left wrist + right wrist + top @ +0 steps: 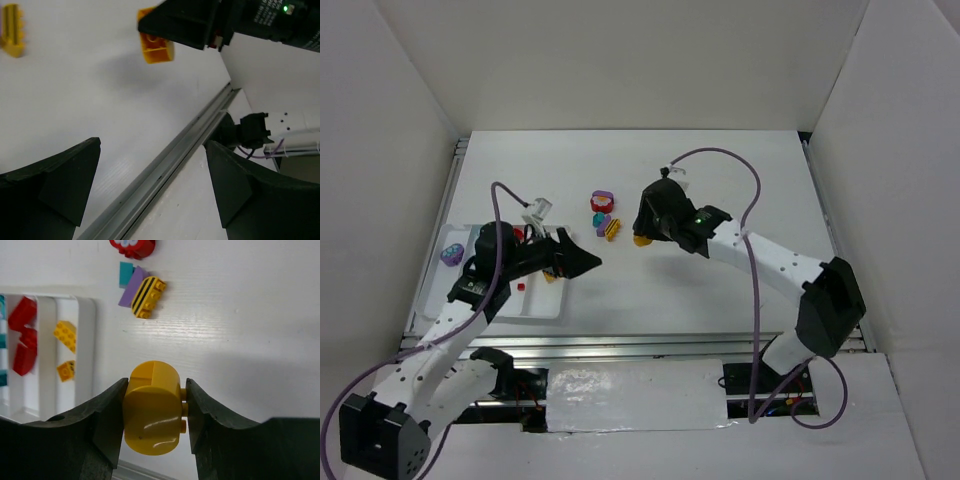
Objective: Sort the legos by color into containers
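**Left of frame.** In the top view, the white tray [535, 305] is lying on the table [620, 300]. A purple brick [451, 254] is sitting in its leftmost compartment. At the left edge of the right wrist view, red bricks [22, 335] and yellow-orange bricks [65, 335] are occupying neighbouring compartments. The left gripper [152, 145] is hanging just past the tray's right edge, its jaws spread wide with nothing between them.

**Centre.** A red piece [603, 203] is lying loose on the table. Just below it, a striped yellow brick [611, 228] is touching a purple piece, which lies between it and a teal piece.

**Right of centre.** The right gripper [155, 390] is grasping the rounded yellow brick [152, 422], with one finger pressing on each of its opposite sides. The brick is raised off the table.

**Handling.**
- The brick is judged to be light, rigid and unlikely to deform under clamping.
- Its glossy plastic is probably slippery, most of all on the curved top.
- The two opposite sides are the better place to grip it, as the fingers are doing now.
- A grip across the dome would risk squeezing it out.

**Appearance.** The brick is showing a deep yellow-orange colour, a domed top with a bright highlight, and small round pegs projecting from its right side.
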Controlling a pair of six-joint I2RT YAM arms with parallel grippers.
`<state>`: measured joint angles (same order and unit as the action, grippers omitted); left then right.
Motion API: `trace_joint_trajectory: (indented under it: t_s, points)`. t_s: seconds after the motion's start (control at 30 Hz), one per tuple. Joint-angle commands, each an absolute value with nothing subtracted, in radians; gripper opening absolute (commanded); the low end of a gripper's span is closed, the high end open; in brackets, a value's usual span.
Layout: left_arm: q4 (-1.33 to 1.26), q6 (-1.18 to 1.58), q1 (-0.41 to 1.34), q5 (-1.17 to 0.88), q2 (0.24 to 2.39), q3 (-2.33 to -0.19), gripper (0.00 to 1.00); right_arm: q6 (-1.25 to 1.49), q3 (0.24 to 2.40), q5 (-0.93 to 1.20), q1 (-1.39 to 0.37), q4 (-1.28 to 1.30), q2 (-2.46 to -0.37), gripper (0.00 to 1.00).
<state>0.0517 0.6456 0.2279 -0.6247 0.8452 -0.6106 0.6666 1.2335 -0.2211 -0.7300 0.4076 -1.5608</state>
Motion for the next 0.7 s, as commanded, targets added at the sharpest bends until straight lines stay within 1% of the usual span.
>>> trace_joint_trajectory:
  t_s: [0.0,0.03,0.13,0.2,0.23,0.3,0.33,0.43,0.53,0.63,0.67]
  points:
    - [-0.234,0.677,0.354,-0.540,0.801,-0.586,0.99,0.914,1.232,-0.454,-0.799,0.468,-1.430,0.00]
    - [-0.264,0.669,0.415,-0.507,0.792,-0.568,0.99,0.945,1.221,-0.475,-0.836,0.469,-1.407,0.00]
    - [-0.345,0.621,0.524,-0.394,0.784,-0.555,0.99,1.044,1.184,-0.534,-0.905,0.454,-1.332,0.00]
    - [-0.353,0.585,0.567,-0.342,0.819,-0.574,0.99,1.121,1.167,-0.574,-0.933,0.453,-1.284,0.00]
    - [-0.359,0.577,0.601,-0.281,0.834,-0.578,0.99,1.141,1.140,-0.587,-0.948,0.443,-1.263,0.00]
    - [-0.397,0.578,0.621,-0.241,0.864,-0.572,0.97,1.169,1.108,-0.609,-0.991,0.387,-1.207,0.00]
    - [-0.467,0.583,0.633,-0.223,0.871,-0.549,0.97,1.175,1.088,-0.618,-1.006,0.359,-1.188,0.00]
    - [-0.554,0.594,0.646,-0.221,0.883,-0.532,0.95,1.186,1.107,-0.644,-1.038,0.377,-1.192,0.00]
    - [-0.551,0.583,0.655,-0.209,0.902,-0.555,0.94,1.184,1.132,-0.647,-1.060,0.384,-1.206,0.00]
    - [-0.569,0.583,0.660,-0.204,0.907,-0.555,0.91,1.186,1.137,-0.664,-1.086,0.373,-1.219,0.00]
    - [-0.587,0.583,0.658,-0.222,0.908,-0.555,0.88,1.195,1.138,-0.667,-1.088,0.374,-1.226,0.00]
